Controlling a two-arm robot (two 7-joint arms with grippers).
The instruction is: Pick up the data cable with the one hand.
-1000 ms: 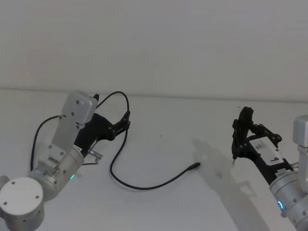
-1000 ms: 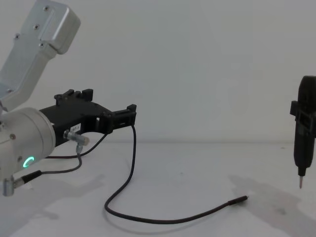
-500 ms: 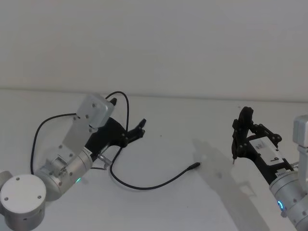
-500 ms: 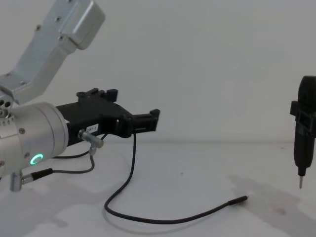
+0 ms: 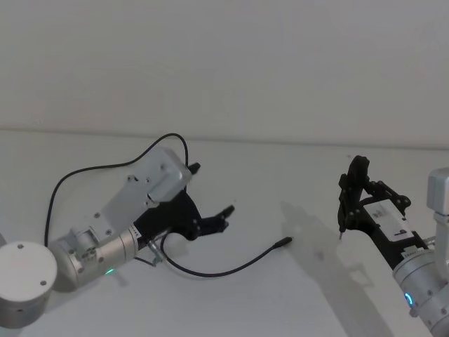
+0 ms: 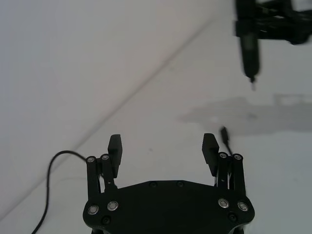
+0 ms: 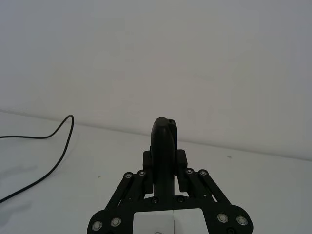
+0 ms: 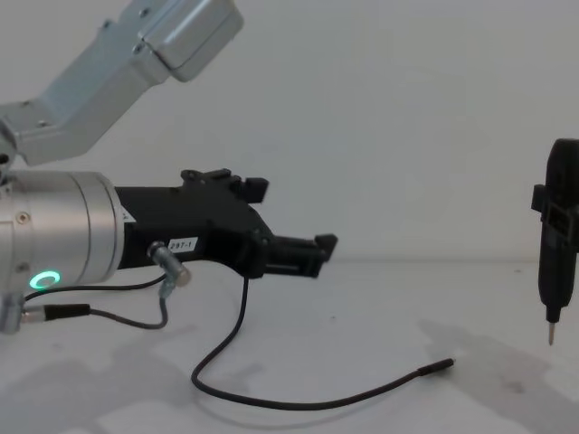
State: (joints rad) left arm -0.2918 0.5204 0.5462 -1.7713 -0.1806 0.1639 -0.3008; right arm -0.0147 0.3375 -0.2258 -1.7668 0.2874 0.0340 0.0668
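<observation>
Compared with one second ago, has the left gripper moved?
Yes. The open left gripper moved rightward, nearer the plug of the data cable, which lies unmoved. The right gripper stays parked, holding a pen-like tool.

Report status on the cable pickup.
Left pincer open, hovering above table. Right pincer shut on pen tool, at right. Data cable on table, ungrasped. Nothing in the way.

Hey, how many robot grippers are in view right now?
2. The left gripper, open, hovers above the data cable on the table's left; the right gripper, shut on a pen-like tool, is raised at the right.
</observation>
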